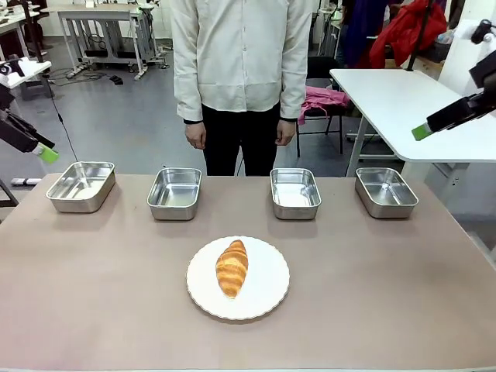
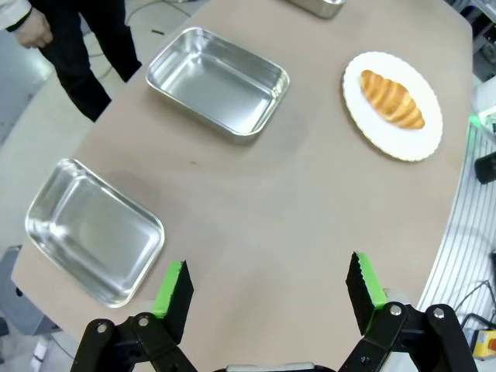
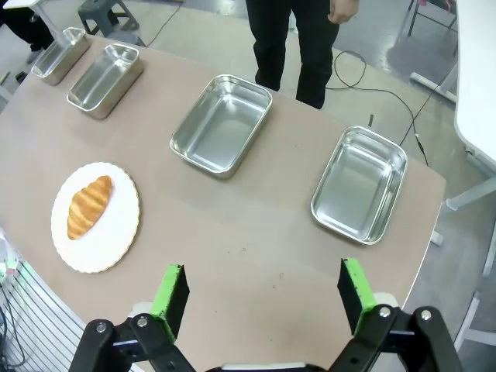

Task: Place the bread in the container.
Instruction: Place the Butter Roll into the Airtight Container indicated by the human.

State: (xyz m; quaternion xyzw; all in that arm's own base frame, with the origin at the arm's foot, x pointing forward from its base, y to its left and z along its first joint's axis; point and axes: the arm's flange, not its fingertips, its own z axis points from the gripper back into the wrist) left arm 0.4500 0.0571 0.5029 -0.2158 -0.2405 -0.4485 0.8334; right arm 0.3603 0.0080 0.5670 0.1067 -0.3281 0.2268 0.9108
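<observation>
Bread (image 1: 232,267) on white plate (image 1: 269,288), four steel trays (image 1: 295,211) in row beyond

A pale brown counter (image 1: 93,302) fills the lower half of the front view, with rounded corners at its far edge. Beyond it lies a smooth grey floor (image 1: 124,128), faintly glossy under even indoor light. At the upper left stand white-topped work tables (image 1: 97,13) on grey metal legs, with black cables (image 1: 81,76) trailing on the floor below them. At the upper right a white table (image 1: 395,97) juts in on a slant. Just left of it, a pink cloth (image 1: 324,99) is draped over a dark-framed chair. A red garment (image 1: 404,31) hangs behind. A grey stool (image 3: 99,11) stands at the top left of the right wrist view.
</observation>
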